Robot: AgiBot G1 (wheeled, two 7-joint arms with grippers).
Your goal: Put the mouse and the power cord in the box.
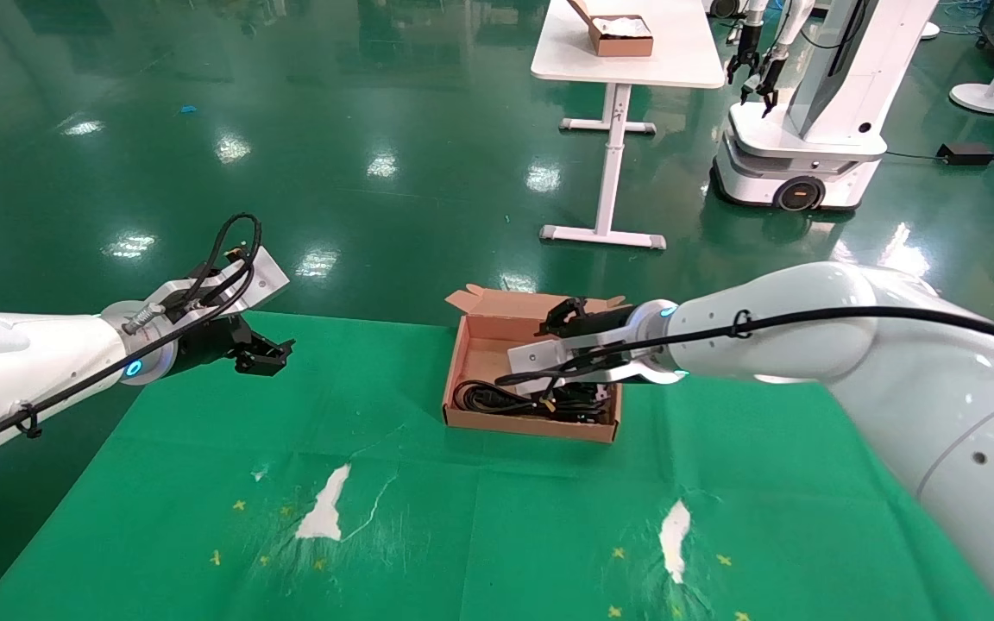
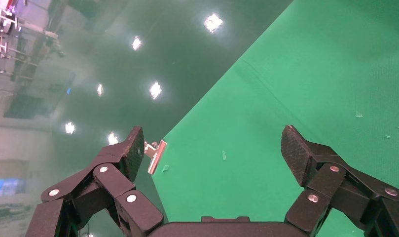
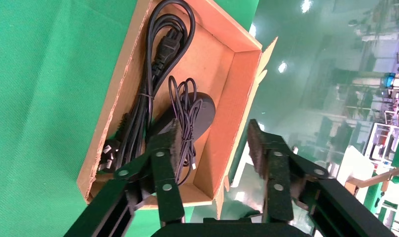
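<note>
The brown cardboard box (image 1: 484,349) sits mid-table near the far edge, flaps along its far side. Inside lie the coiled power cord (image 3: 153,69), chunky plug (image 3: 108,150) at one end, and beside it the black mouse (image 3: 204,111) with its thin cable bundled on top. The head view shows the power cord (image 1: 488,398) along the box's near wall; the arm hides the mouse there. My right gripper (image 3: 214,148) hangs open above the box (image 3: 236,98), one finger over the mouse, the other past the flap-side wall, holding nothing. My right gripper (image 1: 553,323) is over the box's far right part. My left gripper (image 1: 268,354) hovers open and empty at the table's far left.
Green cloth (image 1: 480,535) covers the table, with white worn patches (image 1: 324,509) near the front. A metal clip (image 2: 156,155) holds the cloth at the corner by the left gripper (image 2: 213,143). Beyond, a white table (image 1: 626,60) and another robot (image 1: 808,103) stand on the green floor.
</note>
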